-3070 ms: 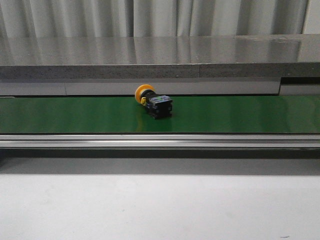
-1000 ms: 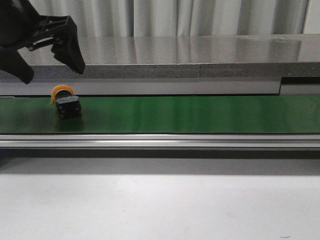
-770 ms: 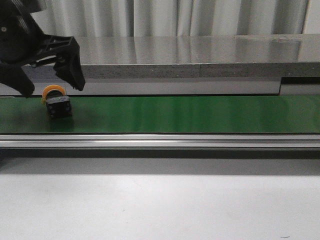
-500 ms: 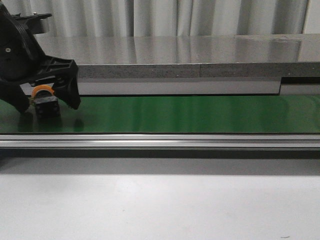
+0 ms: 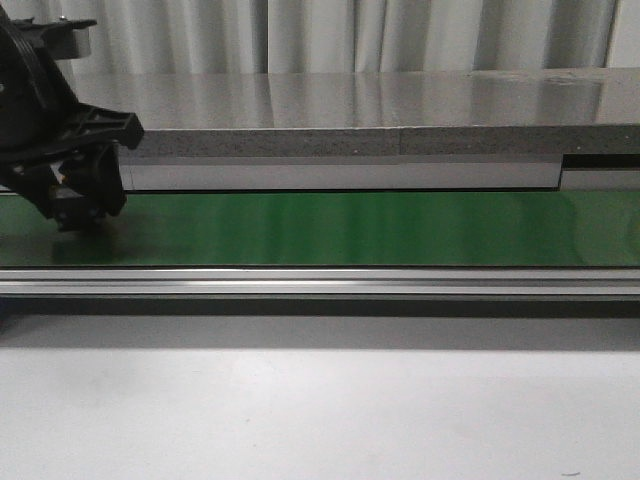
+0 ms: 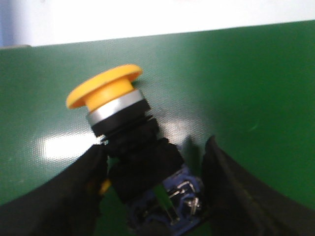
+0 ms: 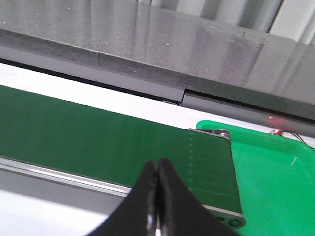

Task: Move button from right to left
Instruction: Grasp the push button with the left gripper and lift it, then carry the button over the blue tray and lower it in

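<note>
The button [image 6: 104, 90] has a yellow-orange mushroom cap and a black body with blue and silver bits. It lies tilted on the green belt [image 6: 246, 78]. My left gripper [image 6: 155, 147] has its two black fingers against the sides of the button's body. In the front view the left gripper [image 5: 86, 203] stands at the far left of the belt [image 5: 350, 228] and hides nearly all of the button. My right gripper [image 7: 156, 166] is shut and empty above the near rail at the belt's right end [image 7: 98, 137]. It does not show in the front view.
A grey stone ledge [image 5: 350, 110] runs behind the belt, and a metal rail [image 5: 350, 282] along its front. A bright green tray [image 7: 275, 172] sits past the belt's right end. A pale tabletop [image 5: 320, 400] lies in front.
The button rode the belt from the middle to the far left. My left gripper came down over it and its fingers closed in on the button's body.
</note>
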Available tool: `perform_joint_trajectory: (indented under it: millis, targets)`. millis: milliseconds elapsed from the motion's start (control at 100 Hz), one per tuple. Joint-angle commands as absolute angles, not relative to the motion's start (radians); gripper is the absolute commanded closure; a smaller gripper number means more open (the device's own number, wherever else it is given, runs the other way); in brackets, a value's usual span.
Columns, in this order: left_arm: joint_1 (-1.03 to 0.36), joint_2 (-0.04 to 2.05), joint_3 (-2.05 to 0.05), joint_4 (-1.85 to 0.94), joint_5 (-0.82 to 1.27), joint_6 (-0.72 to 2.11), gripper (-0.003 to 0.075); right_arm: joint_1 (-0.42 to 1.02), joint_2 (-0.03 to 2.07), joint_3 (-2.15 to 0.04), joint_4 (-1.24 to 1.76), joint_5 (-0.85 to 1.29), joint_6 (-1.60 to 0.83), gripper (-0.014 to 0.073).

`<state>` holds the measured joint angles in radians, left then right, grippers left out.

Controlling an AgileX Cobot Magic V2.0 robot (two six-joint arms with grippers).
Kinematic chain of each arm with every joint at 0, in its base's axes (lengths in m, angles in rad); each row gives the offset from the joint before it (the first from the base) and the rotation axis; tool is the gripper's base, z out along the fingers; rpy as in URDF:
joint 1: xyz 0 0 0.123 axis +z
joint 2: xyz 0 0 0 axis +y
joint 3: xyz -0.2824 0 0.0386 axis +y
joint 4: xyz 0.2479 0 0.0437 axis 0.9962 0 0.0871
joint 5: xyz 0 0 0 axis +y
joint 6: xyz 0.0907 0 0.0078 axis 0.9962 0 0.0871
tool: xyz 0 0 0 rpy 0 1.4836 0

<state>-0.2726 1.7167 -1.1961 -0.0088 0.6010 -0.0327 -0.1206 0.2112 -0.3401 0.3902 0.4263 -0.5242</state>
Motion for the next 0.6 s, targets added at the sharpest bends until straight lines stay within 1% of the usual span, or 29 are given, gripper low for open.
perform_joint_trajectory:
  millis: [0, 120, 210, 410, 590]
  targets:
    - [-0.275, 1.618, -1.228, 0.031, 0.581, -0.042, 0.0485, -0.122, 0.220, -0.365, 0.409, 0.356, -0.532, 0.0662]
    - [-0.260, 1.552, -1.228, 0.112, 0.630, -0.043, 0.0486, -0.122, 0.220, -0.365, 0.409, 0.356, -0.532, 0.0662]
    - [-0.224, 1.513, -1.228, 0.161, 0.678, -0.043, 0.0486, -0.122, 0.220, -0.365, 0.409, 0.356, -0.532, 0.0662]
    - [-0.071, 1.486, -1.228, 0.206, 0.745, -0.043, 0.0485, -0.122, 0.220, -0.365, 0.409, 0.356, -0.532, 0.0662]
    - [0.068, 1.490, -1.205, 0.207, 0.720, -0.013, 0.0485, -0.122, 0.220, -0.365, 0.409, 0.356, -0.532, 0.0662]
